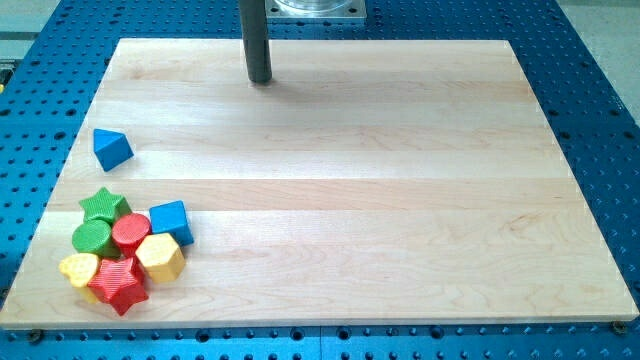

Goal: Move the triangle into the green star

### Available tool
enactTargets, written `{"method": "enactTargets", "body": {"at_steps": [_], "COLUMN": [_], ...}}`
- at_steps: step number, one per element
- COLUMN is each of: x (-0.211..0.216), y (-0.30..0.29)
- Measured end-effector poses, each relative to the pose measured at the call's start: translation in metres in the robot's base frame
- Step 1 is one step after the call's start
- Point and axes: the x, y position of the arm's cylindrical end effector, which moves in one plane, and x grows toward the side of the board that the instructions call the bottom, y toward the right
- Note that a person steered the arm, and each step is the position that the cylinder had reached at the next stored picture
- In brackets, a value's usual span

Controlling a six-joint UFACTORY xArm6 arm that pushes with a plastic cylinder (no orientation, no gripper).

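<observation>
The blue triangle (pixel 111 148) lies alone near the board's left edge. The green star (pixel 104 206) sits below it at the top of a cluster in the bottom left corner, with a gap between the two. My tip (pixel 260 80) stands near the top edge of the board, far up and to the right of the triangle, touching no block.
The cluster also holds a green cylinder (pixel 92 238), a red cylinder (pixel 130 232), a blue cube (pixel 171 220), a yellow hexagon (pixel 160 257), a yellow heart (pixel 79 268) and a red star (pixel 118 284). The wooden board (pixel 400 200) lies on a blue perforated table.
</observation>
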Motion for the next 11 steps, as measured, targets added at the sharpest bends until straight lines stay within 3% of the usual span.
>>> {"method": "enactTargets", "body": {"at_steps": [2, 3, 6, 9, 11], "x": [0.001, 0.076, 0.123, 0.134, 0.172], "y": [-0.18, -0.203, -0.156, -0.188, -0.181]}}
